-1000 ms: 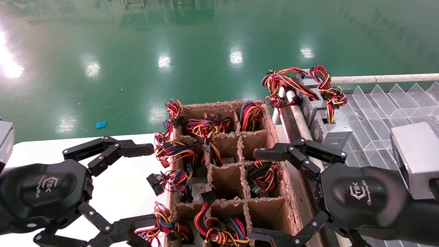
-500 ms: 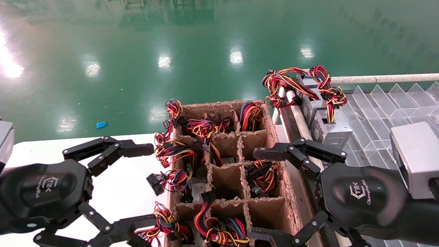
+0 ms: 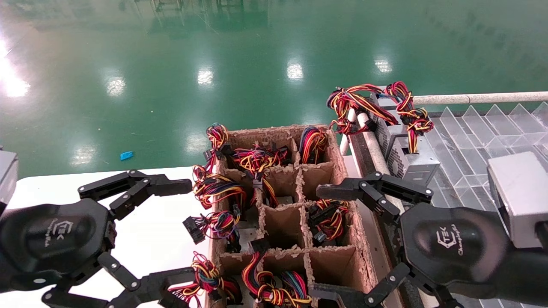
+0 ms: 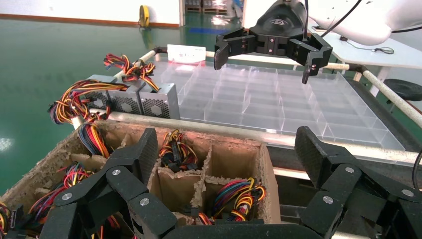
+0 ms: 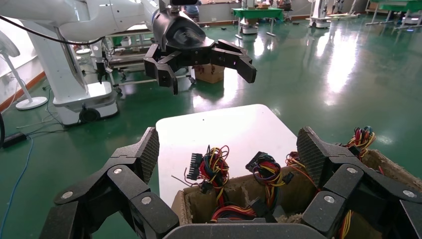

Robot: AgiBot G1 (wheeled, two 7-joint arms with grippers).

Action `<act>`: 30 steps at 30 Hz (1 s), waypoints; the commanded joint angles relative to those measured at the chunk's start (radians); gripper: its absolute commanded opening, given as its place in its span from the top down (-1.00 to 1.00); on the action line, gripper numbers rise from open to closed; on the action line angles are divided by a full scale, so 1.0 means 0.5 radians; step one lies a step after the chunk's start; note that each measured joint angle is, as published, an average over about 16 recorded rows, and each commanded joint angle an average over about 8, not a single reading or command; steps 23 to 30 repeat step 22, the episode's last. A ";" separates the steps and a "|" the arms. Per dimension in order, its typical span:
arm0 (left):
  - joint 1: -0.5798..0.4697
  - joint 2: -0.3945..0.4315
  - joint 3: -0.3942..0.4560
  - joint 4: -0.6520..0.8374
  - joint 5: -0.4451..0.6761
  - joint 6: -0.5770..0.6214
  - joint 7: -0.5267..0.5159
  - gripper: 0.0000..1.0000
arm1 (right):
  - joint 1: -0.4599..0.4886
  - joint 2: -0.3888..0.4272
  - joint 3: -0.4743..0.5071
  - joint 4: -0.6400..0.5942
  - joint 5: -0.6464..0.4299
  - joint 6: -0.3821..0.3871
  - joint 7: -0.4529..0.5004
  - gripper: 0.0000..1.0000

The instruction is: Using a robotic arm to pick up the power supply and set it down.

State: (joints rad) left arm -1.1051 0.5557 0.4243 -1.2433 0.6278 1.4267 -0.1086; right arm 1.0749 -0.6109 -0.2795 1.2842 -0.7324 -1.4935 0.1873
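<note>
The power supply (image 3: 413,161) is a grey box with a honeycomb vent face (image 4: 160,103) and a looped red-yellow-black wire bundle. It stands at the left edge of the clear tray, with a similar box (image 3: 384,125) behind it. My right gripper (image 3: 319,242) is open and empty over the right column of the cardboard box (image 3: 340,156), short of the power supply; its own wrist view (image 5: 230,159) looks across the box. My left gripper (image 3: 179,236) also hangs open and empty, at the box's left edge above the white table (image 3: 145,231). Its wrist view (image 4: 226,159) faces the power supply.
The divided cardboard box holds several coloured wire bundles (image 3: 257,160) spilling over its rim. A clear partitioned tray (image 3: 475,141) lies to the right behind a metal rail (image 3: 376,149). Green floor (image 3: 214,64) lies beyond.
</note>
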 commanded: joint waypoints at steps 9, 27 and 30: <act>0.000 0.000 0.000 0.000 0.000 0.000 0.000 -1.00 | 0.000 0.000 0.000 0.000 0.000 0.000 0.000 -1.00; 0.000 0.000 0.000 0.000 0.000 0.000 0.000 -1.00 | 0.000 0.000 0.000 0.000 0.000 0.000 0.000 -1.00; 0.000 0.000 0.000 0.000 0.000 0.000 0.000 -1.00 | 0.000 0.000 0.000 0.000 0.000 0.000 0.000 -1.00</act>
